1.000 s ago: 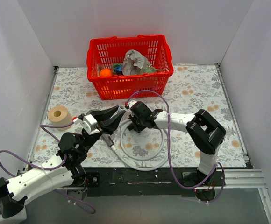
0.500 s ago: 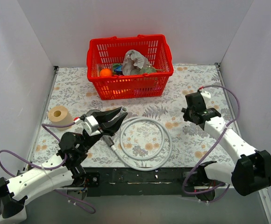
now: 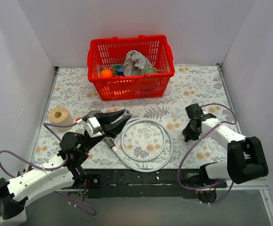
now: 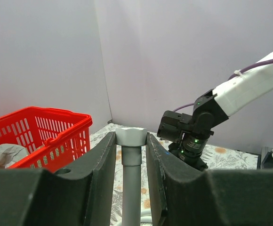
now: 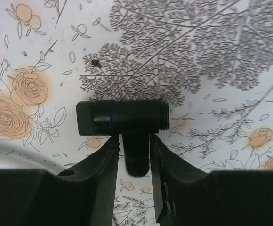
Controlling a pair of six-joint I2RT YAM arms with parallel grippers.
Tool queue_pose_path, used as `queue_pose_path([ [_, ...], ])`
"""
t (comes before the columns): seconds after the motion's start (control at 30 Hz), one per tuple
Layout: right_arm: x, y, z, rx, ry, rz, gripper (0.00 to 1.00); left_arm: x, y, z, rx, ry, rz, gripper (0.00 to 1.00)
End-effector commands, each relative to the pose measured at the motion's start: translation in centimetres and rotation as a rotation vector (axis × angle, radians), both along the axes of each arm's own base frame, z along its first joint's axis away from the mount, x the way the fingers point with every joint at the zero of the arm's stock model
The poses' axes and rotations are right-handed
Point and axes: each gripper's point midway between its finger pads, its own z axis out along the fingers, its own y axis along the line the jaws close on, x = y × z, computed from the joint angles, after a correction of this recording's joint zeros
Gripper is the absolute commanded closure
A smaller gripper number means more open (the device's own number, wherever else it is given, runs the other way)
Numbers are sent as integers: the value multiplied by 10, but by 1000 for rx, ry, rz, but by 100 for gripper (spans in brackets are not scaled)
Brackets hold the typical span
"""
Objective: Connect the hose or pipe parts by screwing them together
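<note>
My left gripper (image 3: 125, 113) (image 4: 131, 141) is shut on the pale metal end nut (image 4: 131, 136) of the light-grey hose, held up off the mat. The hose (image 3: 146, 168) (image 4: 132, 188) drops from it into a wide loop on the floral mat; its other end (image 3: 109, 143) lies near my left wrist. My right gripper (image 3: 188, 137) (image 5: 135, 143) is down at the mat on the right, its fingers close on either side of the stem of a black T-shaped threaded fitting (image 5: 122, 117). The right finger touches the stem. A thin gap may show at the left.
A red basket (image 3: 132, 87) (image 4: 56, 136) holding several odds and ends stands at the back centre. A tan tape roll (image 3: 59, 116) sits at the left edge. White walls close in three sides. Purple cables trail off both arms.
My right arm left the hose end beside the left gripper, swung far right, then dropped to the mat. The left gripper and hose shifted only slightly.
</note>
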Motion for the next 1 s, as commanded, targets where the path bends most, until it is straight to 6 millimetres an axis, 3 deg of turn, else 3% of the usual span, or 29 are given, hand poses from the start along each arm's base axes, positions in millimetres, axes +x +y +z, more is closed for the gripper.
queue_pose_path([
  [0.0,-4,15,-6,54,109,75,55,-9,5,33,-58,-64,-19,100],
  [0.17,-14,8,6,2,180,198,44,-10,4,31,-49,-68,-27,100],
  [0.27,-11,4,24,-24,146,259,43,-11,4,31,-49,-71,-31,100],
  [0.4,13,5,60,-54,16,362,45,-12,3,29,-48,-75,-37,100],
  [0.5,36,4,74,-106,-27,447,48,-12,1,28,-45,-77,-43,100],
  [0.57,43,9,74,-99,-5,516,49,-12,1,29,-45,-79,-45,100],
  [0.7,46,24,46,-52,100,712,50,-11,2,29,-40,-76,-38,100],
  [0.97,66,31,51,-79,105,798,53,-11,0,29,-32,-77,-38,100],
])
